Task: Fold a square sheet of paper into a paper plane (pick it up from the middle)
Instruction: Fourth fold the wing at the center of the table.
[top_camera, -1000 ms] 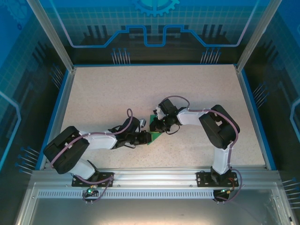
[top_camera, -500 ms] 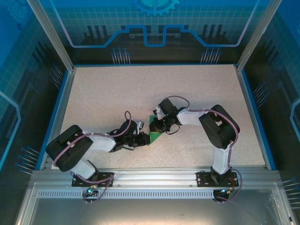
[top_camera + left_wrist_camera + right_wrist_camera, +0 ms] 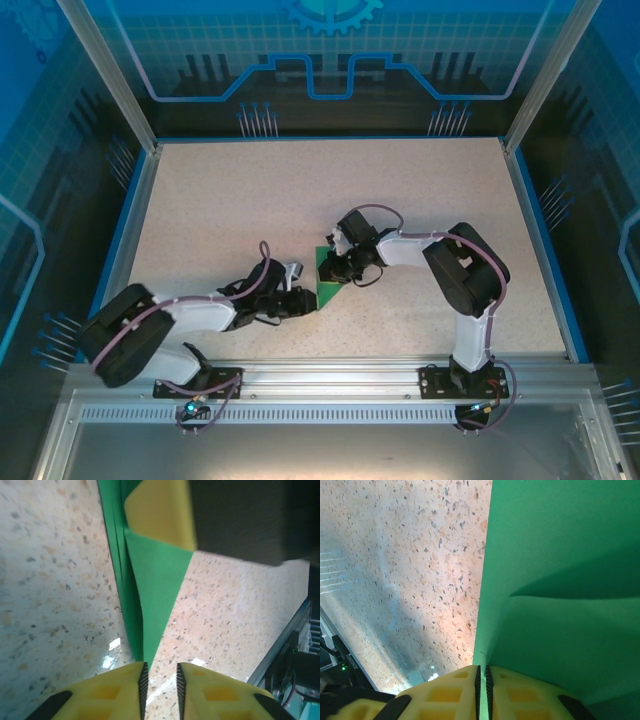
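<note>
The square sheet of paper [image 3: 329, 287] is a folded, layered green pointed shape lying at the middle of the table. My right gripper [image 3: 329, 268] is shut on its left edge, about midway along; in the right wrist view the green sheet [image 3: 560, 555] runs in between the closed pads [image 3: 481, 672]. My left gripper [image 3: 307, 301] sits just left of the paper's near tip. In the left wrist view its jaws [image 3: 161, 672] stand slightly apart with bare table between them, and the paper's tip [image 3: 155, 580] ends at the left pad. The right gripper's yellow finger [image 3: 160, 512] presses the paper's middle.
The speckled beige table [image 3: 220, 200] has a blue raised border [image 3: 128, 230] on the sides and an aluminium rail [image 3: 330, 375] along the near edge by the arm bases. Both forearms lie low over the table's near middle.
My left jaws have parted and come off the paper's tip, and the left arm has drawn back toward the near left. More green paper shows now. The right arm has held still.
</note>
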### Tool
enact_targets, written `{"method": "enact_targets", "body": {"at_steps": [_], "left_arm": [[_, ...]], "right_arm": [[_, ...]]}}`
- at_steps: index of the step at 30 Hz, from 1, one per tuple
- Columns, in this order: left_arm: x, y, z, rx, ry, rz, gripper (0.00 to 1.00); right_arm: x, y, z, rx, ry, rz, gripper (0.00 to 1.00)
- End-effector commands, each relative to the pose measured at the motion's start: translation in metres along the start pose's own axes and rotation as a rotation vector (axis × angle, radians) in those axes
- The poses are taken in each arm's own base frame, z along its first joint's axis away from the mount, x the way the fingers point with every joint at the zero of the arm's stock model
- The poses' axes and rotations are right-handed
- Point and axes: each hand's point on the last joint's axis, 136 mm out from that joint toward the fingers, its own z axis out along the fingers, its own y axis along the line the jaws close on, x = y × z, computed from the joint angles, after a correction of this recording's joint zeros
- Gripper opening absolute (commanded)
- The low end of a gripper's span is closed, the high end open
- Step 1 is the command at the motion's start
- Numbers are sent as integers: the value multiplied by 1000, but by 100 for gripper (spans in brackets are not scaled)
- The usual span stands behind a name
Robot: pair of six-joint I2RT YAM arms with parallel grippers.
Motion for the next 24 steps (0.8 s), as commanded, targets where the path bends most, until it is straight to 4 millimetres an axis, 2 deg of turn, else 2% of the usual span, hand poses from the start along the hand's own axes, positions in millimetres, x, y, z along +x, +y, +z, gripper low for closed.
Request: {"method": "enact_targets", "body": {"at_steps": [1,5,9,24], "left_arm": [[-9,12,-14,-112,-57,13,32],[-16,13,-15,-150,-50,16,34],[-18,4,-5,-112,-24,7,35],[-21,-7,24,-69,44,27,33]], "right_arm": [[-1,2,-2,2,8,-11,15],[-2,5,-4,-3,1,-14,15],[-3,9,-8,-9,-9,-21,15],[-5,16,-17,-15,-34,-27,19]]}}
